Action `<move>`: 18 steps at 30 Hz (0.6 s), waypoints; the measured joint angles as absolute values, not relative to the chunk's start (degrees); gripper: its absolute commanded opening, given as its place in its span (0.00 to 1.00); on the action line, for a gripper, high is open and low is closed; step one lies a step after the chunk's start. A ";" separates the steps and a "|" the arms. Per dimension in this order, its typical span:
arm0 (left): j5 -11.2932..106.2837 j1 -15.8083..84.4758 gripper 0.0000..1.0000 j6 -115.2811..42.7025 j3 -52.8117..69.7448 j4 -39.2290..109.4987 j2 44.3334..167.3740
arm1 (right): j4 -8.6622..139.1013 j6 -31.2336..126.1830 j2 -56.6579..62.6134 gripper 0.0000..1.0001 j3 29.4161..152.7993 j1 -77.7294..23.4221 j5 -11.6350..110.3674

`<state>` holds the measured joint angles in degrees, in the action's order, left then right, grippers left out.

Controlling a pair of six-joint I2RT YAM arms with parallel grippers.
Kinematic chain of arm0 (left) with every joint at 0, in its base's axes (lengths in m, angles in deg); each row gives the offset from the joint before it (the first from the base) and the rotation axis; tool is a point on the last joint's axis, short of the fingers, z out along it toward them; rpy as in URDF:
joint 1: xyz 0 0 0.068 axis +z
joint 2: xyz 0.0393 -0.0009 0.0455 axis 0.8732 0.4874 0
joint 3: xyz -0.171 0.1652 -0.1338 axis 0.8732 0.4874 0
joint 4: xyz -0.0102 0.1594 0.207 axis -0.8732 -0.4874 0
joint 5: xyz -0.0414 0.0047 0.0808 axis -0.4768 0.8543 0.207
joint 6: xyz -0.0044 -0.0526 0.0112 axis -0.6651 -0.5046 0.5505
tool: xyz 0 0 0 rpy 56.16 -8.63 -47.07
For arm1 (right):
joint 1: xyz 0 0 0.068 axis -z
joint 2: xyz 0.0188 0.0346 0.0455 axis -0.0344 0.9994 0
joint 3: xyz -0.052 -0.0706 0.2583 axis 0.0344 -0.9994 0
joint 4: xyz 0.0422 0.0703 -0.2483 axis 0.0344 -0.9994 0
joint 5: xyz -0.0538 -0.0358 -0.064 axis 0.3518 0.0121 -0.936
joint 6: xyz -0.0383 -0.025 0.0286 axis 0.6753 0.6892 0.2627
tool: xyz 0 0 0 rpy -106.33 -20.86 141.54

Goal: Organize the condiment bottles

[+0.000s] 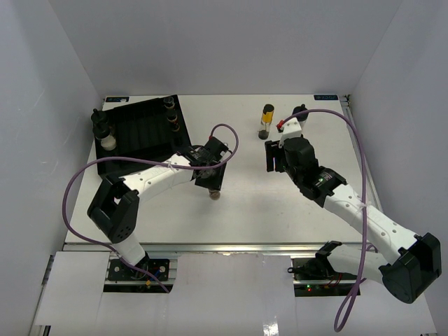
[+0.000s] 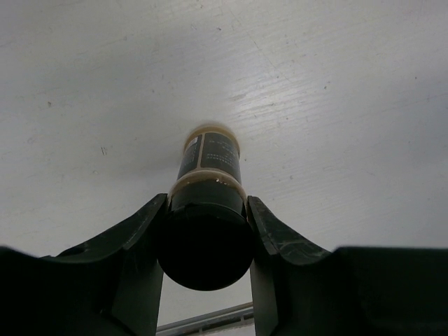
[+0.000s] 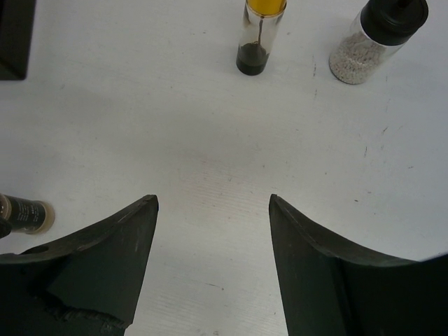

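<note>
Left gripper (image 2: 206, 206) clamps small clear black-capped jar (image 2: 210, 157) at neck; likely rigid, light, slick, breakable. Right gripper (image 3: 213, 203) half-open, empty.

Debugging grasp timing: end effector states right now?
Left end effector: closed on a jar.
Right end effector: open, holding nothing.

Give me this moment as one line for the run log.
left gripper: shut on jar | right gripper: open, empty, facing tall bottle | stage: pickup
</note>
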<state>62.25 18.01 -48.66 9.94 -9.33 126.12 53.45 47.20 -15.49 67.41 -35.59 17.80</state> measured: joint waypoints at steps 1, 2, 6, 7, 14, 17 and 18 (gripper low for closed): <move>62.37 17.97 0.35 -48.86 9.94 -9.18 126.14 | 53.49 47.20 -15.49 0.71 67.29 -35.59 17.86; 62.50 17.93 0.29 -49.06 9.94 -9.04 126.15 | 53.52 47.20 -15.49 0.71 67.19 -35.59 17.91; 63.29 17.85 0.06 -49.60 9.90 -9.07 126.15 | 53.64 47.20 -15.49 0.71 67.11 -35.59 18.08; 63.57 17.85 0.00 -49.76 9.82 -9.23 126.15 | 53.74 47.21 -15.49 0.71 67.11 -35.59 18.27; 70.10 18.32 0.00 -50.74 -0.11 -16.71 127.47 | 53.89 47.20 -15.49 0.72 67.11 -35.59 19.69; 72.83 19.67 0.00 -50.48 -10.42 -19.75 130.16 | 53.90 47.17 -15.67 0.72 67.11 -35.57 20.16; 73.67 20.50 0.00 -50.30 -13.96 -20.24 131.27 | 53.91 47.17 -15.84 0.72 67.11 -35.58 20.27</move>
